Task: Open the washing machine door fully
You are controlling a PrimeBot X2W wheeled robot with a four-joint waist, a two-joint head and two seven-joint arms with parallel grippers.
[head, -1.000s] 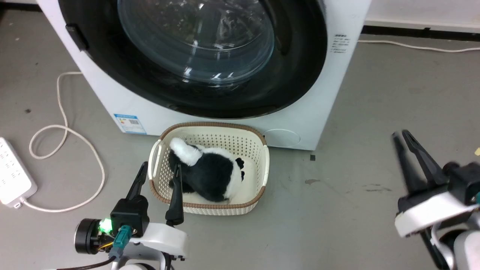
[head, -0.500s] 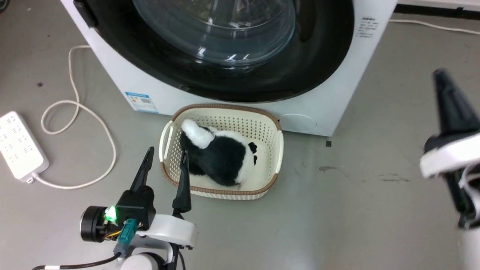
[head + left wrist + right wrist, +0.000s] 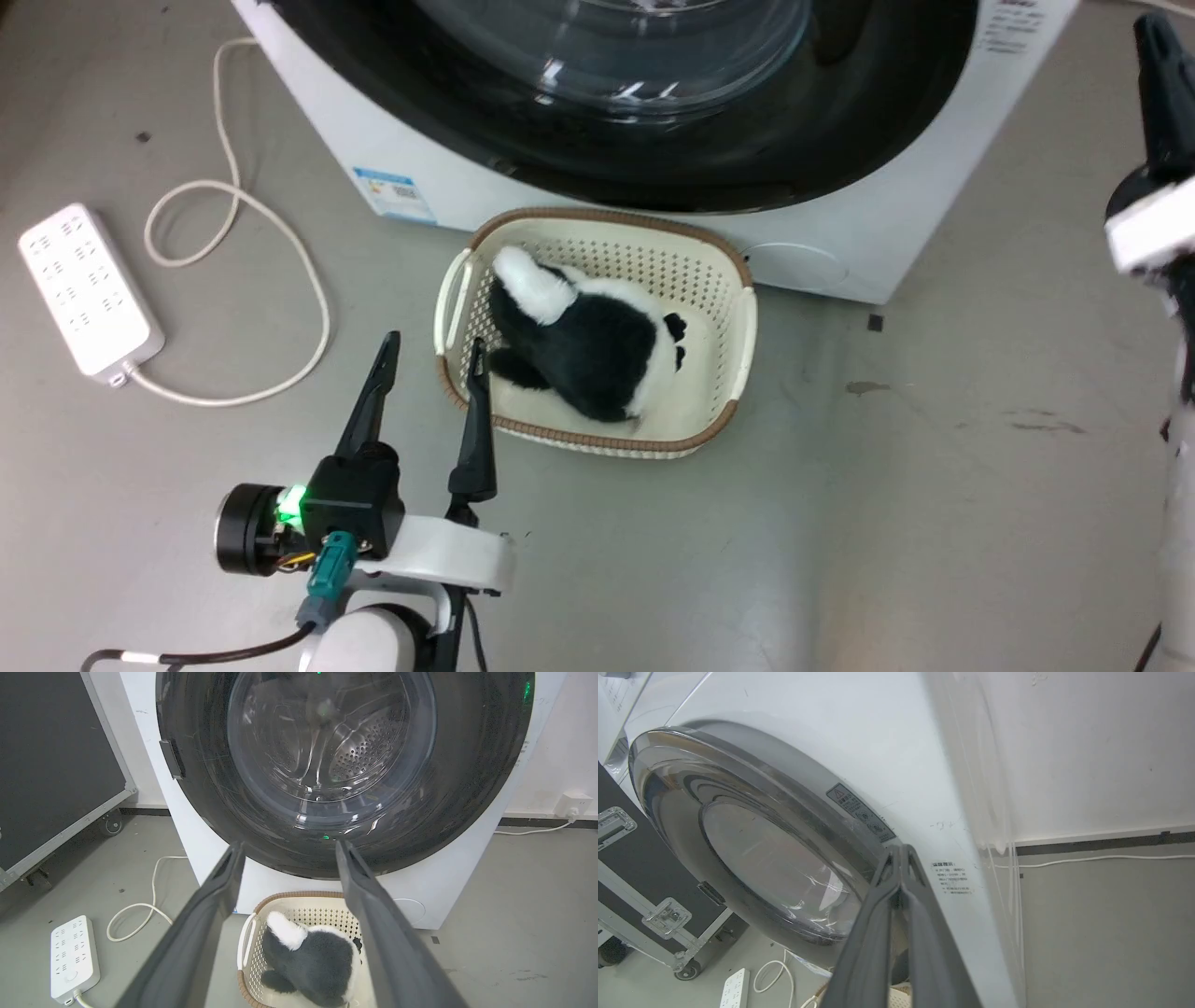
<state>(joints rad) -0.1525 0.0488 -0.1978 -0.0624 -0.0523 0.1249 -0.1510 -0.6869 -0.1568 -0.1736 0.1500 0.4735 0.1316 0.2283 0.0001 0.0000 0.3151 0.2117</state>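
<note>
Reading what I could, I found a small blue label (image 3: pixel 395 193) low on the white front of the washing machine (image 3: pixel 887 252), its print too fine to make out. A grey warning sticker (image 3: pixel 860 812) with a triangle sign sat by the door's edge. A block of small printed lines (image 3: pixel 952 879) lay just beyond it, and neither was legible. The washing machine door (image 3: pixel 467 788) lay closed against the machine's front, directly ahead of me. It had a wide glossy black rim around a bulging clear glass bowl, through which the perforated steel drum showed. A small dark rectangular piece (image 3: pixel 171 758) sat on the rim's left side. The head view cut the door off at the top, so I saw only its lower arc there. My left gripper (image 3: pixel 434 341) hung over the floor with its fingers spread wide and nothing between them, just beside a cream basket (image 3: pixel 742 327) that held a black-and-white plush toy (image 3: pixel 597 345). My right gripper (image 3: pixel 901 848) had its fingers pressed together on nothing. Its tips pointed at the door's right edge, and I could not tell whether they touched it. A white power strip (image 3: pixel 89 294) and its looped cable (image 3: pixel 280 233) lay on the floor to the left.
</note>
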